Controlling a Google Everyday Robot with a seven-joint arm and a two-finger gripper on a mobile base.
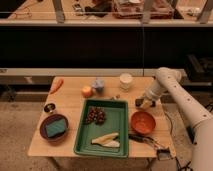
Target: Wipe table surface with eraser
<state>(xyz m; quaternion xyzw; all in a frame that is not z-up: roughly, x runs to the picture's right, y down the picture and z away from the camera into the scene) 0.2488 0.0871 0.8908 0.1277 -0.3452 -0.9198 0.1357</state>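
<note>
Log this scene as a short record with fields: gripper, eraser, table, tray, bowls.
gripper: gripper shut, low over the right side of the table, beside the tray's far right corner
eraser: dark block at the gripper's fingers
table: table surface, tan wood
tray: green tray, centre, holding grapes and a pale item
bowls: orange bowl right of tray; dark bowl left, holding a green pad
</note>
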